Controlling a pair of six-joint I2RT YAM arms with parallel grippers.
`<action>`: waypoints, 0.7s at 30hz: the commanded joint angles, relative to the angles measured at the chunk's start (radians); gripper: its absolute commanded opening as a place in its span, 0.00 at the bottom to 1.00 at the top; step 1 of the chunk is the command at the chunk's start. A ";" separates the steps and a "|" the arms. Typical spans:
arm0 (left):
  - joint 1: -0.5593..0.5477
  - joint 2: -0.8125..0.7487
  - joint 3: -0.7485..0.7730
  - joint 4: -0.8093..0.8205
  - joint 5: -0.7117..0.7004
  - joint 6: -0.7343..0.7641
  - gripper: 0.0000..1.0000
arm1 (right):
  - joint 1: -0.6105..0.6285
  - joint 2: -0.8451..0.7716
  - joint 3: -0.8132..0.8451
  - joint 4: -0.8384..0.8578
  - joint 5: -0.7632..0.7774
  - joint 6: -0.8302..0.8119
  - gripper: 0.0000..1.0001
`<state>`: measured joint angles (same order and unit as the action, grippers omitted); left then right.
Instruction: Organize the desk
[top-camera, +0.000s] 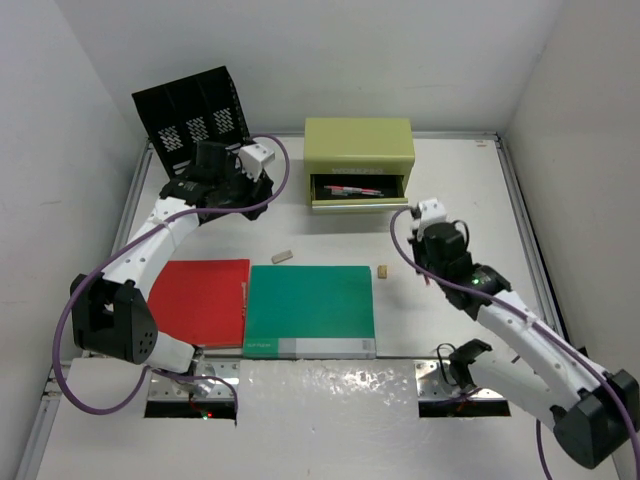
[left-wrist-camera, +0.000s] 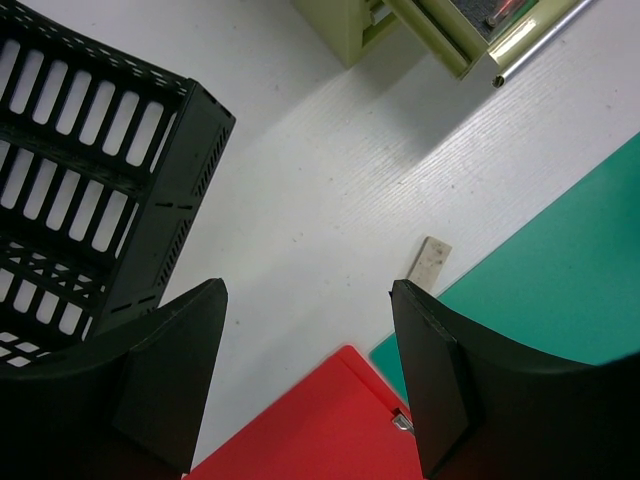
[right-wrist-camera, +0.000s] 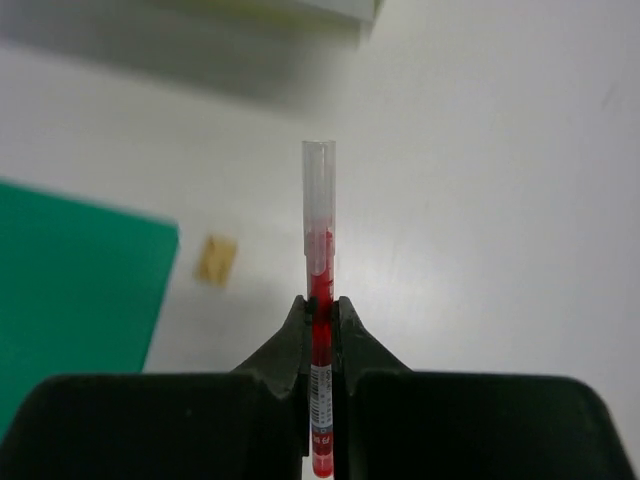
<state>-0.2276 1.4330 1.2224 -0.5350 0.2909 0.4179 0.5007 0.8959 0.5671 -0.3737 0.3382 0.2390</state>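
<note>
Right side first: the right fingers are clamped tight on a red pen, its clear cap poking out past the tips, and it's up off the white bench. That bench fills the whole floor of the view, white walls around it, grey rails at its sides and both arm bases at its near edge. Just below and left of the pen, on the wrist view, sits a small tan block, beside the corner of the green folder. Over on the left, the left fingers stand wide apart with nothing between them, hanging above bare bench just in front of the black rack. Under that camera a little white eraser lies close to the green folder's far edge (touching or not, hard to call). The red folder lies flat alongside the green one. At the back, the olive box has its drawer open, with pens inside.
</note>
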 joint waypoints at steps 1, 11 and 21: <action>-0.001 -0.010 0.006 0.052 0.007 0.004 0.65 | 0.007 -0.014 0.120 0.246 0.000 -0.282 0.00; 0.002 0.009 -0.006 0.058 -0.094 0.007 0.65 | 0.044 0.573 0.627 0.172 -0.335 -1.197 0.00; 0.005 0.044 0.000 0.076 -0.118 0.015 0.65 | 0.044 0.889 0.850 0.099 -0.248 -1.403 0.08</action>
<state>-0.2276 1.4708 1.2137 -0.4980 0.1799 0.4221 0.5438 1.7557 1.3392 -0.2752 0.0532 -1.0641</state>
